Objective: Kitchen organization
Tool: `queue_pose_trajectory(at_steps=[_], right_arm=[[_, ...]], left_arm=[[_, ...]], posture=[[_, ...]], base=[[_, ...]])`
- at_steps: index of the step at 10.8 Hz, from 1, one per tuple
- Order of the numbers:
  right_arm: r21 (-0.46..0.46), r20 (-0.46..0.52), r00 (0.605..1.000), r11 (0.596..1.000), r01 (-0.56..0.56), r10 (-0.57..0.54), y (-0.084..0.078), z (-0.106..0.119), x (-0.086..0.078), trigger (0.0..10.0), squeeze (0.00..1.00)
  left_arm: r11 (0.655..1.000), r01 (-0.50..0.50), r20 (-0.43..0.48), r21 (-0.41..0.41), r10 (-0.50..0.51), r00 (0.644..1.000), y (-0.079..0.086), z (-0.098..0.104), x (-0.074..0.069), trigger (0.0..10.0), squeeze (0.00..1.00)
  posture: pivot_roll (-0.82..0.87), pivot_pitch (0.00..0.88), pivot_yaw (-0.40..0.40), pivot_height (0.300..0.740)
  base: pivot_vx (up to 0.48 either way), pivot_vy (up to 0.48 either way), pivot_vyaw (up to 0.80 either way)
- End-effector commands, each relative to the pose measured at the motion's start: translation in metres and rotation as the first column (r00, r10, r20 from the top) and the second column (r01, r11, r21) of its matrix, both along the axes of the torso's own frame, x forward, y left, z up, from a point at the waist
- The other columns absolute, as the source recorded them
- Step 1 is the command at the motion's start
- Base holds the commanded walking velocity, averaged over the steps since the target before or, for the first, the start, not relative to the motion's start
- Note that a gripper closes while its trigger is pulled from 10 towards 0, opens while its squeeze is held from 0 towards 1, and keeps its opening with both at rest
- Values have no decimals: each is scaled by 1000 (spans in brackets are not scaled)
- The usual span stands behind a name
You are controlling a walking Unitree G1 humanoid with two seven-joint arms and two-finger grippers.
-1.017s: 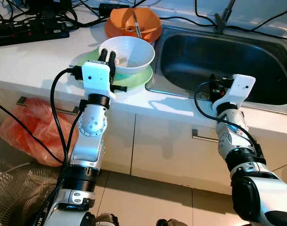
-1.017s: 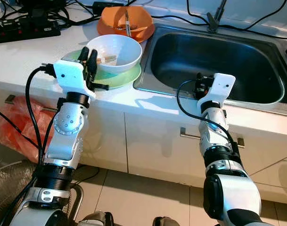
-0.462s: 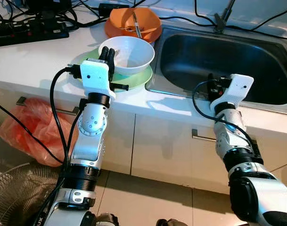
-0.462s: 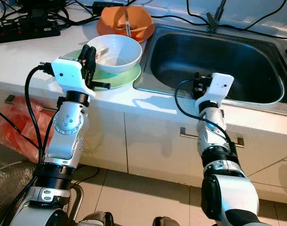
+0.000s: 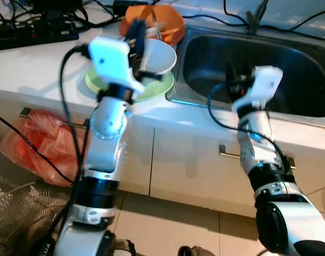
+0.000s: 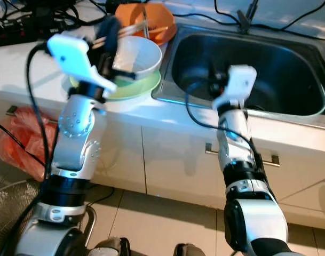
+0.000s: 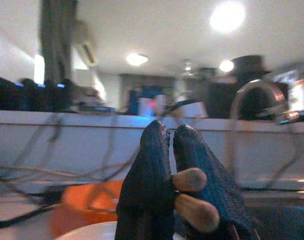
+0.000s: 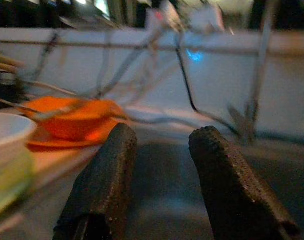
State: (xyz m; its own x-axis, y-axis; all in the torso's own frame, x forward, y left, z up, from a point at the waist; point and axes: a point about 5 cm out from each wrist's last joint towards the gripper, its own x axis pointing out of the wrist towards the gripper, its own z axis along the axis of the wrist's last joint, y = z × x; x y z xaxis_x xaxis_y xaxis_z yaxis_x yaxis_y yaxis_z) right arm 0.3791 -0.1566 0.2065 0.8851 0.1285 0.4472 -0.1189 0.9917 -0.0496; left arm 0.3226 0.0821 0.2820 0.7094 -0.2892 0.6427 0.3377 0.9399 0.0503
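My left gripper is raised above the white bowl and is shut on a pair of wooden chopsticks. Their tan ends poke out between the black fingers. The white bowl sits on a green plate on the counter, and behind it is an orange bowl with utensils in it. My right gripper hovers over the near left part of the steel sink. Its fingers are open with nothing between them.
A black power strip with tangled cables lies at the back left of the white counter. The faucet base stands behind the sink. Below, an orange plastic bag hangs from a cabinet handle and a fan grille stands on the floor by the cabinet doors.
My left gripper has risen from the white bowl's rim with the chopsticks in it and moved slightly right. The right gripper has lifted a little over the sink edge. The picture is blurred.
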Motion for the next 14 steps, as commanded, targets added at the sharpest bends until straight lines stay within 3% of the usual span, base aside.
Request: queue_pose_trajectory(at_steps=[1, 2, 4, 8, 14], right_arm=[[-103, 61, 998, 994, -27, 33, 7, 10, -2, 10000, 0], [-207, 86, 994, 977, -43, 62, 15, 11, -5, 10000, 0], [-242, 65, 990, 964, -110, 129, 29, 1, -10, 10000, 0], [-348, 99, 985, 933, -96, 138, 39, 2, -14, 10000, 0], [-351, 153, 986, 936, -10, 68, 37, 8, -14, 10000, 0]], left_arm=[[998, 64, 18, -19, -64, 998, -7, 10, -4, 10000, 0], [995, 89, 2, -53, -89, 996, -8, 11, -4, 10000, 0], [989, 144, -13, -36, -145, 989, -12, 11, -7, 10000, 0], [966, 259, -70, -15, -260, 963, -22, 5, -11, 10000, 0], [937, 336, -176, 92, -317, 932, -33, -8, -13, 10000, 0]], posture=[[92, 113, -19, 740], [92, 113, -19, 740], [92, 113, -19, 740], [91, 111, -15, 740], [90, 107, -8, 740]], base=[[0, 0, 0], [0, 0, 0], [0, 0, 0], [0, 0, 0], [0, 0, 0]])
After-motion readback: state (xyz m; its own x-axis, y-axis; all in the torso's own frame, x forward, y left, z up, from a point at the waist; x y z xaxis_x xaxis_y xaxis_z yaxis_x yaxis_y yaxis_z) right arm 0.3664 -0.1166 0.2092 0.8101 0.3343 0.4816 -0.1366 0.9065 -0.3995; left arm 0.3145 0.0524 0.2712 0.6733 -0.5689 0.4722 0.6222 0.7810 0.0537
